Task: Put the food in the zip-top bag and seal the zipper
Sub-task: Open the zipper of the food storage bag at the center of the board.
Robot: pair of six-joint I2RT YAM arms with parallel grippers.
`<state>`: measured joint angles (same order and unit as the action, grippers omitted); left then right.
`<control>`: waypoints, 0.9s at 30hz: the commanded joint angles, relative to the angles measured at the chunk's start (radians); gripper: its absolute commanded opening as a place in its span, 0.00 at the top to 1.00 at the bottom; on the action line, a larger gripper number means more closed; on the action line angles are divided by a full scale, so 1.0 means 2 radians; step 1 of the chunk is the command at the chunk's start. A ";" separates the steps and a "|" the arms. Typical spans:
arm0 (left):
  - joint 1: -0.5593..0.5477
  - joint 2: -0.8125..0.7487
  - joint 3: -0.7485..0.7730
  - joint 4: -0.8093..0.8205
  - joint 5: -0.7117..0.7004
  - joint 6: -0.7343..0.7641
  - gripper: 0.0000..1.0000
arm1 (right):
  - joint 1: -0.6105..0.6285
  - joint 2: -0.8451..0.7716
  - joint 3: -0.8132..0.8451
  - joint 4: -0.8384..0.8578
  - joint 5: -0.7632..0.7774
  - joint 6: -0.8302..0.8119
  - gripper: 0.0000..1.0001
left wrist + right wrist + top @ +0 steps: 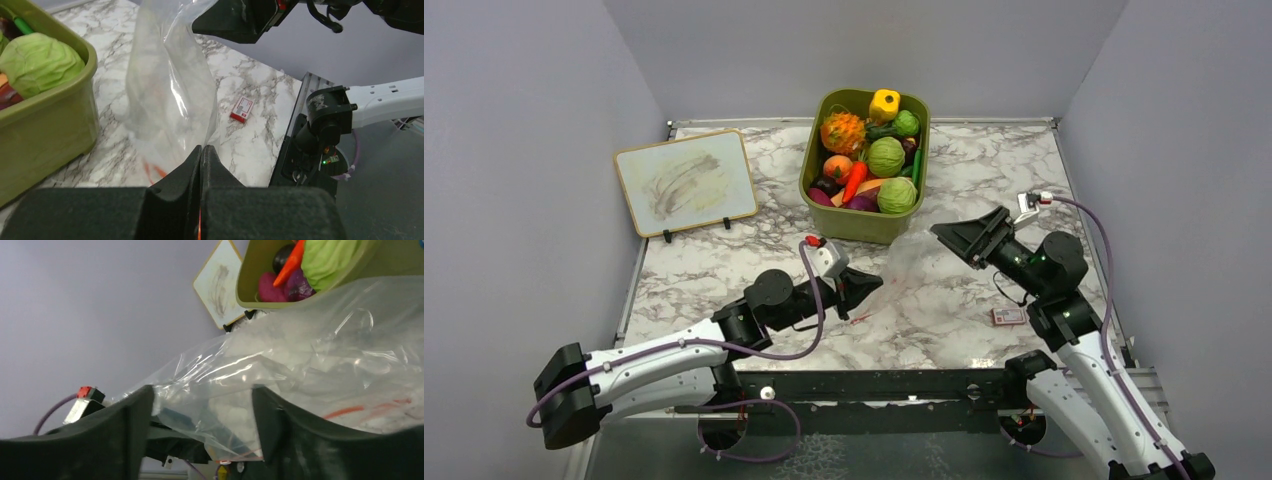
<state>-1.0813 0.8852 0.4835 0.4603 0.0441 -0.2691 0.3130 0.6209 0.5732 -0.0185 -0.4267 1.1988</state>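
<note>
On the marble table (704,280), a small red-and-white card (1008,316) lies near the right arm's base. The left gripper (201,150) is pressed fully closed on the near edge of the zip-top bag (914,265), with a sliver of the orange-red zipper (152,170) showing by its fingertips. The clear bag rises from there, up and to the right, to the right gripper (202,392), whose fingers stand apart with the bag's film between them, unclamped. Farther back, the food is in the olive-green bin (809,165): two cabbage balls (886,157), the bumpy orange fruit (843,131) and the peach-coloured fruit (837,166), among other toys. A whiteboard (686,180) stands at far left.
</note>
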 commanded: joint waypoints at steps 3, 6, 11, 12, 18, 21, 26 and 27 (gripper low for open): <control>-0.002 -0.050 0.023 -0.137 -0.047 -0.055 1.00 | 0.002 -0.007 0.015 -0.103 -0.017 -0.146 0.13; -0.002 -0.064 0.053 -0.207 -0.073 -0.089 1.00 | 0.002 -0.010 0.010 -0.094 -0.053 -0.175 0.10; -0.002 -0.100 0.070 -0.260 -0.101 -0.134 1.00 | 0.002 0.001 0.014 -0.074 -0.079 -0.186 0.00; -0.002 -0.109 0.070 -0.267 -0.109 -0.146 1.00 | 0.002 0.007 0.019 -0.072 -0.083 -0.190 0.00; -0.001 -0.178 0.074 -0.322 -0.166 -0.204 1.00 | 0.008 0.049 0.064 -0.061 -0.111 -0.216 0.00; -0.001 -0.209 0.075 -0.347 -0.193 -0.221 1.00 | 0.037 0.061 0.074 -0.042 -0.099 -0.238 0.00; -0.002 -0.233 0.080 -0.391 -0.243 -0.245 1.00 | 0.179 0.127 0.093 -0.022 0.009 -0.331 0.00; -0.002 -0.234 0.082 -0.400 -0.254 -0.251 1.00 | 0.210 0.146 0.100 -0.022 0.031 -0.349 0.00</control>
<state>-1.0817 0.4366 0.6079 -0.2382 -0.3340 -0.7013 0.5491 0.8101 0.7185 -0.1093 -0.5350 0.6823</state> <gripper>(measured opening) 0.009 0.998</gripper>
